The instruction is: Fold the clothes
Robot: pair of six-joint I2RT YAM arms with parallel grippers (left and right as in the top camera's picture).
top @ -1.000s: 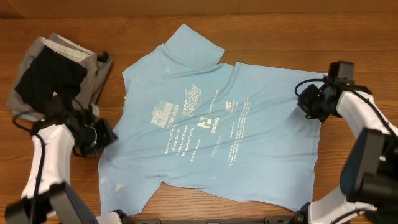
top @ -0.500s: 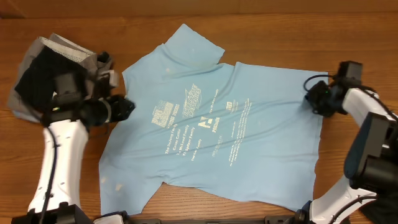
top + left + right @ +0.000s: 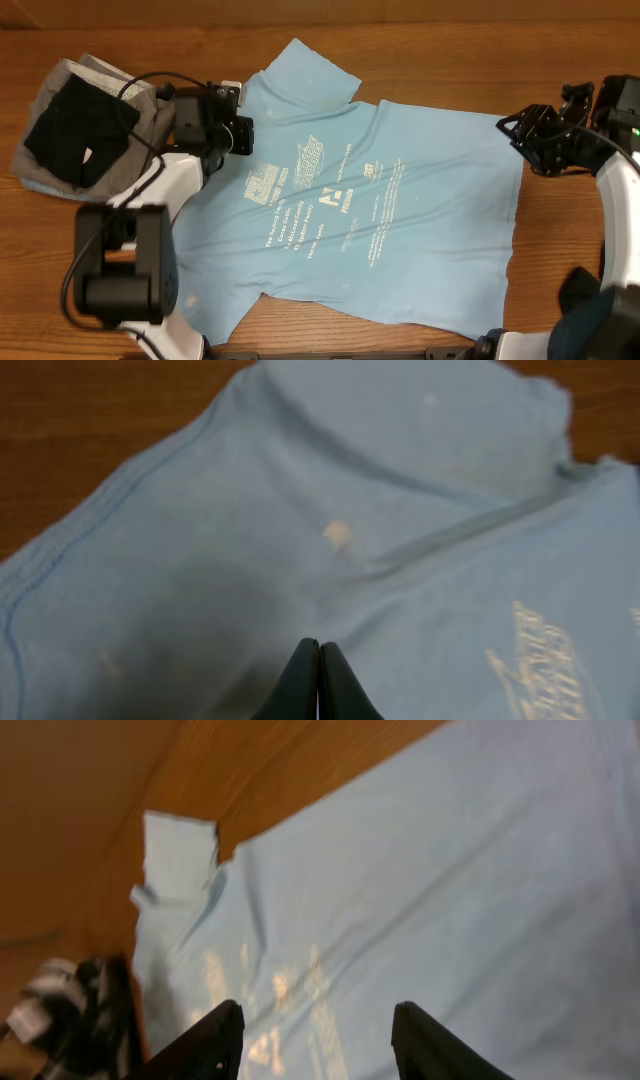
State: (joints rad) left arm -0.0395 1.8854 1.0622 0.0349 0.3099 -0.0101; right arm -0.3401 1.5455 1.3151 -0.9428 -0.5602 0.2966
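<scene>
The light-blue T-shirt [image 3: 430,250] lies spread flat on the wooden table, its white lettering facing up. My left gripper [image 3: 247,131] hovers over the shirt's upper left shoulder, near the sleeve. In the left wrist view this gripper [image 3: 319,646] is shut, with nothing between its jaws and the blue cloth [image 3: 400,510] just beneath. My right gripper [image 3: 516,140] stands open beside the shirt's right edge. The right wrist view shows the same gripper [image 3: 315,1015] with its jaws wide apart above the shirt [image 3: 480,870]. A black and grey heap of clothes [image 3: 85,125] sits at the far left.
Bare wooden table [image 3: 450,60] runs along the back and right of the shirt. The left arm's cable [image 3: 150,80] loops over the heap of garments. The shirt's lower hem reaches close to the table's front edge [image 3: 400,345].
My left arm swung from the shirt's lower left up to its shoulder, and its jaws shut. My right gripper rose from the shirt's edge and opened.
</scene>
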